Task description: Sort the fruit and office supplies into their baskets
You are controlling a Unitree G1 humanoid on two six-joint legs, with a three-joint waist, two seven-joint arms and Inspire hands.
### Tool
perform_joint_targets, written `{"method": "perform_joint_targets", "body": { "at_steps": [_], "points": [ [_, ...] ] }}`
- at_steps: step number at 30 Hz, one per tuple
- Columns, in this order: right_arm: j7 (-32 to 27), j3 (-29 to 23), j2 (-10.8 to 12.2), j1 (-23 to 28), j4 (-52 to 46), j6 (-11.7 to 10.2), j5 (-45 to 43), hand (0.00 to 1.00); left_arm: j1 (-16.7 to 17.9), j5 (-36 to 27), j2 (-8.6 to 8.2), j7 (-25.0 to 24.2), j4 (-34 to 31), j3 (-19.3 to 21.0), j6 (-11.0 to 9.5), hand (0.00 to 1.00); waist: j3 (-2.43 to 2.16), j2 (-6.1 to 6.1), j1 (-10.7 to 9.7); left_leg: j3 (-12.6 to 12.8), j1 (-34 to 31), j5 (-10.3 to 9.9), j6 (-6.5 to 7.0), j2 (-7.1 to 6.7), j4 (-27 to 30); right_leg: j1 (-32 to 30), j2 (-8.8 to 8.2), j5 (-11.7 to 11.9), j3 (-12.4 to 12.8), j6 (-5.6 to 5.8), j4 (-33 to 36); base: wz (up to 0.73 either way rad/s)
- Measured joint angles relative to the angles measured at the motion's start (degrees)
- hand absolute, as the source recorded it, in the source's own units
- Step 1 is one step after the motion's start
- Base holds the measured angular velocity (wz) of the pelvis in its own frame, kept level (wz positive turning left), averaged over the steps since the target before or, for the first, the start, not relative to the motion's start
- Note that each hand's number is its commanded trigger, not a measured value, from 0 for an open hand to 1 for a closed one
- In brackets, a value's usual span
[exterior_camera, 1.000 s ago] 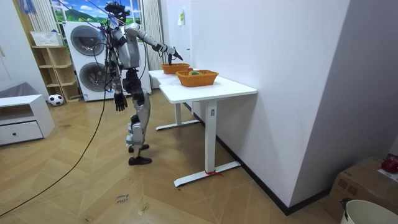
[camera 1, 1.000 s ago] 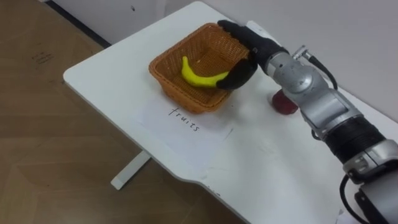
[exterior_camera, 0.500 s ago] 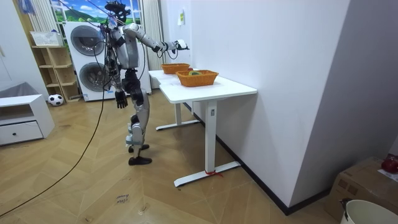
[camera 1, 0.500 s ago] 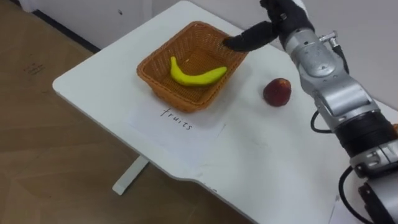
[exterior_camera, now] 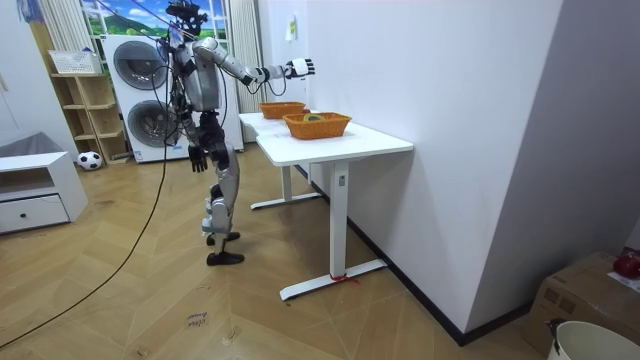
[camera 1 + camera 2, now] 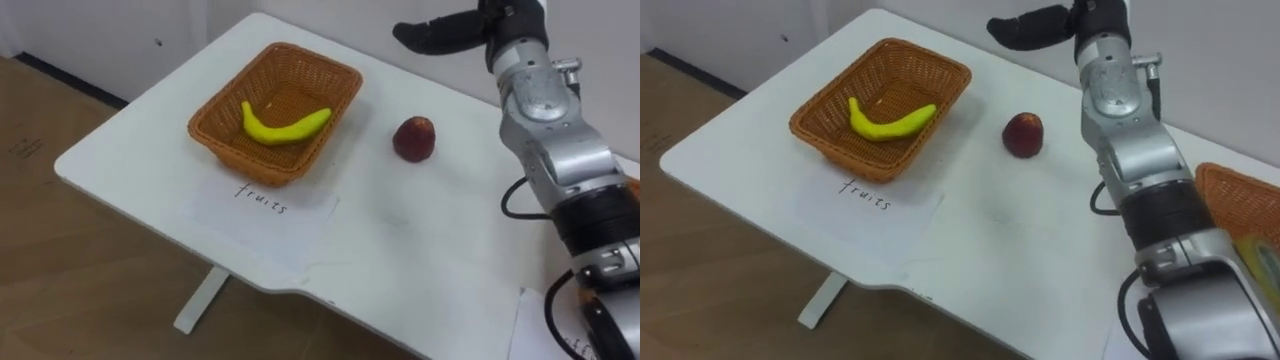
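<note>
My right hand hovers empty, fingers loosely straight, free for the round red apple. That belongs left, with the yellow banana in the brown wicker basket.

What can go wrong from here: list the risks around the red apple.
The round red apple lies loose on the white table, apart from the woven brown basket; a glancing touch from the open right hand could send it rolling toward an edge.
The basket sits near the table's corner, so a push on its rim might shift it outward.
Dropped from height, the apple could bounce off the yellow banana inside.
</note>
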Motion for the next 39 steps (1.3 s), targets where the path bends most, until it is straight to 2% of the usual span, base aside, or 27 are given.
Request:
{"method": "perform_joint_targets", "body": {
  "at_steps": [9,26,35,39],
  "points": [
    [-0.6,0.0,0.0,0.5,0.6,0.0,3.7,0.0,0.0,-1.3,-0.15,1.1,-0.2,-0.9,0.2,0.0,-0.44,0.9,-0.5,1.5,0.3,0.0,0.05,0.18,0.3,-0.7,0.02,0.0,1.6,-0.05,0.1,-0.08],
    [0.9,0.3,0.8,0.7,7.2,0.0,5.0,0.0,-1.6,-3.2,-0.19,1.0,-0.2,-2.2,0.8,0.0,-0.47,1.02,-0.5,2.0,-1.4,0.1,0.08,0.37,-0.4,-3.1,0.12,0.1,2.3,-0.15,0.2,-0.02],
    [2.0,0.8,1.9,0.7,10.3,0.0,5.0,0.0,-5.8,-3.5,-0.18,2.1,1.0,-3.4,0.5,0.0,-0.34,1.6,0.0,2.6,-3.7,0.2,0.16,0.37,-0.4,-5.5,0.03,0.1,2.9,-0.15,0.1,-0.03],
    [2.2,0.9,2.0,0.7,13.3,0.0,4.7,0.0,-6.4,-6.7,-0.2,2.0,1.3,-5.6,0.5,0.0,-0.31,1.64,-0.1,2.6,-5.0,0.3,0.33,0.39,-0.4,-7.1,-0.2,0.1,2.9,-0.14,0.4,0.0]
  ]
}}
